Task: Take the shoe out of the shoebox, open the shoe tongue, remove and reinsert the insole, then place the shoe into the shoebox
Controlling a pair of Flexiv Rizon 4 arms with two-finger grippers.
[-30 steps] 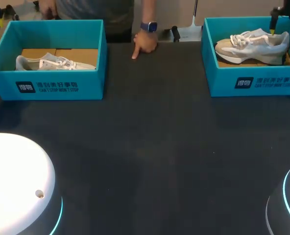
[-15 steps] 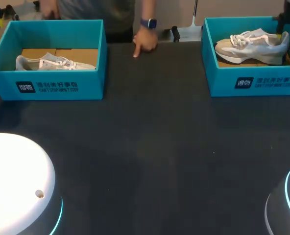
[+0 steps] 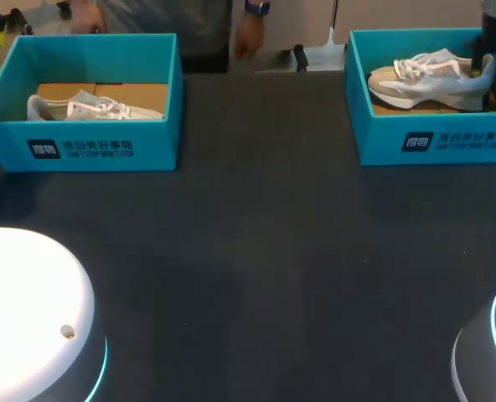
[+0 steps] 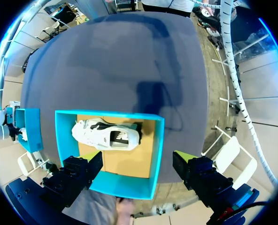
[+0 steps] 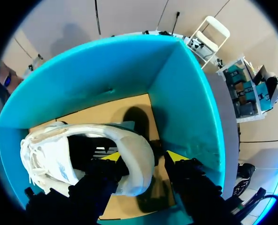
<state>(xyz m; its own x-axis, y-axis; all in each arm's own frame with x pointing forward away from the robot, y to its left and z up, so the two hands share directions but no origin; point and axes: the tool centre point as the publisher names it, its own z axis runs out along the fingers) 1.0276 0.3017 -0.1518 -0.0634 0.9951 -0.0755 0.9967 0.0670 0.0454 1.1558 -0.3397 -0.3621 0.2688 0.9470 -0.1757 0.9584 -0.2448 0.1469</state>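
Dark surface (image 3: pixel 265 251), two teal boxes. Right tool (image 5: pixel 143 158) sits low in the right shoebox (image 5: pixel 186 103), fingers apart astride the shoe (image 5: pixel 82 154) heel, looks staged for lift-out. Left tool (image 4: pixel 135 158) hangs spread above the left shoebox (image 4: pixel 106 180).

Teal shoebox (image 3: pixel 382 144), white-grey shoe (image 3: pixel 436 79), black table (image 3: pixel 256 251).

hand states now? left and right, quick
Left hand: open, empty, above the left shoebox.
Right hand: open, astride the heel of the shoe, not clamped.
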